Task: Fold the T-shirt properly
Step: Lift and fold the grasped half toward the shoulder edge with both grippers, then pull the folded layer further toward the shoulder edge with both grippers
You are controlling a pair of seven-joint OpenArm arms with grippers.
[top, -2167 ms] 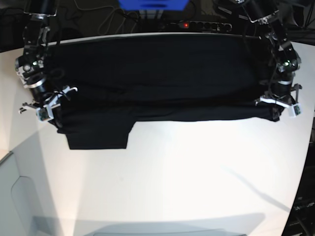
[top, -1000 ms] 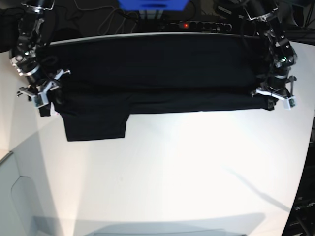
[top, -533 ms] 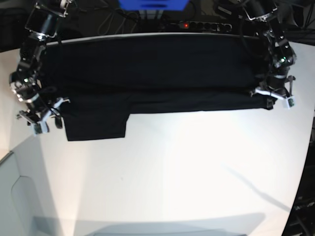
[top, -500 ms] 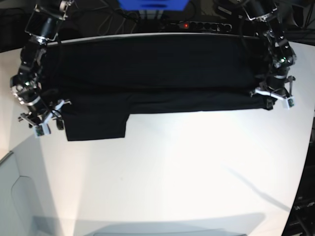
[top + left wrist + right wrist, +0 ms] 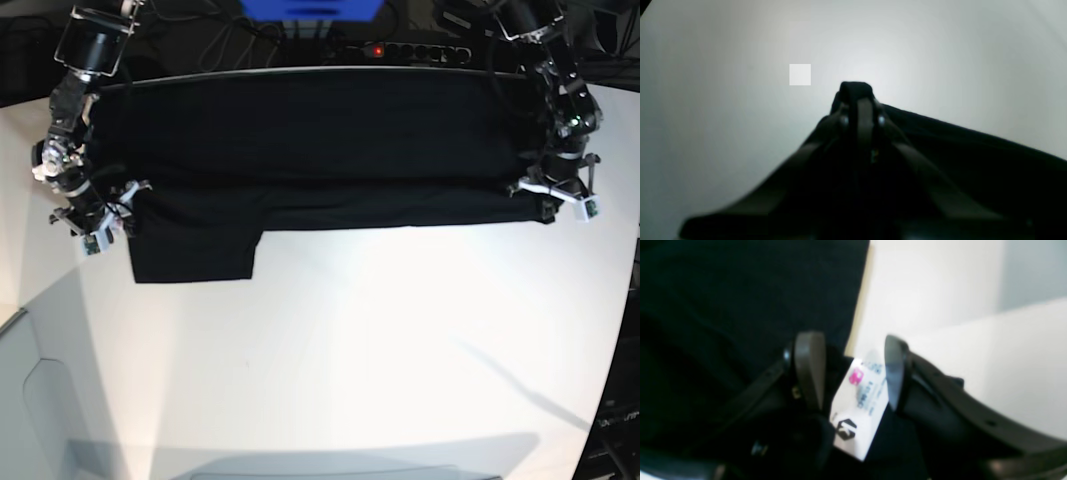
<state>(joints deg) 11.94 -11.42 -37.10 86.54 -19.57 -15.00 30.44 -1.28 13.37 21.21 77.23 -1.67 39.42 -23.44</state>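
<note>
While the large plain black cloth T-shirt [image 5: 310, 150] lay as a long band across the white table's [image 5: 350, 350] far edge, both arms stood at its ends.
The left gripper [image 5: 566, 201] was clamped on the shirt's near fold; the right gripper [image 5: 96, 228], fingers [image 5: 808, 370] spread apart and holding nothing, hovered beside the white tag [image 5: 858, 403] at the opposite end.

Bare table [image 5: 350, 350] before T-shirt [image 5: 320, 150]

My base camera looks down on the whole white bench [image 5: 350, 350] from above its near edge, while both wrist cameras sit close over its far corners.
</note>
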